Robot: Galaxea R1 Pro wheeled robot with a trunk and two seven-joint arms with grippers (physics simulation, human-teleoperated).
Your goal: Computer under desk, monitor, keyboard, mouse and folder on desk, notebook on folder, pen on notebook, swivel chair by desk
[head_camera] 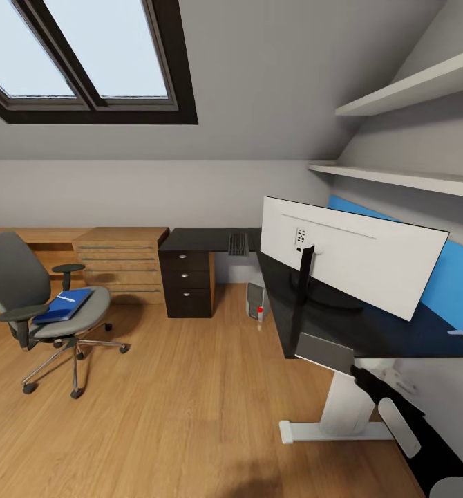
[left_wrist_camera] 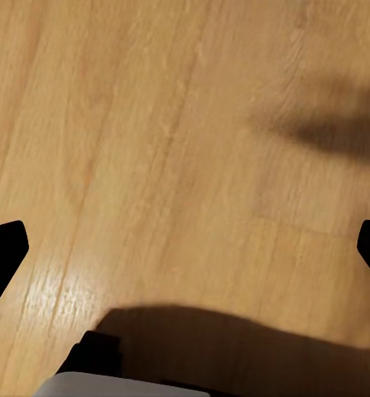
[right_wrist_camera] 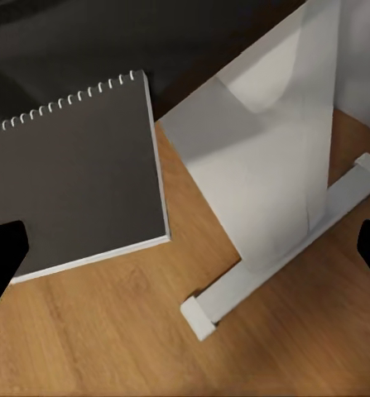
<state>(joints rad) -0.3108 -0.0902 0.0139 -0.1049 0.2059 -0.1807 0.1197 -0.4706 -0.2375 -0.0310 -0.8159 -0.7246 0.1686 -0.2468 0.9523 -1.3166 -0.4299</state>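
Observation:
The swivel chair (head_camera: 24, 290) stands at the left, away from the desk (head_camera: 342, 318). On its seat lies the blue folder (head_camera: 64, 306) with the white pen (head_camera: 66, 299) on top. The monitor (head_camera: 359, 259) stands on the desk, white back toward me. The keyboard (head_camera: 238, 243) lies on the desk's far wing, and the computer (head_camera: 257, 301) is on the floor beneath. A grey spiral notebook (head_camera: 325, 353) (right_wrist_camera: 77, 174) lies on the desk, sticking out over its front edge, ahead of my right gripper (head_camera: 363, 377) (right_wrist_camera: 185, 248), whose fingers are spread wide. My left gripper (left_wrist_camera: 185, 248) is open over bare floor.
A dark drawer unit (head_camera: 186, 283) and a light wooden drawer chest (head_camera: 121, 266) line the back wall. The desk's white pedestal leg (head_camera: 342, 408) (right_wrist_camera: 267, 165) stands close to my right arm. Wall shelves (head_camera: 404, 180) hang over the desk. A small pale object (head_camera: 459, 333) lies on the desk's right end.

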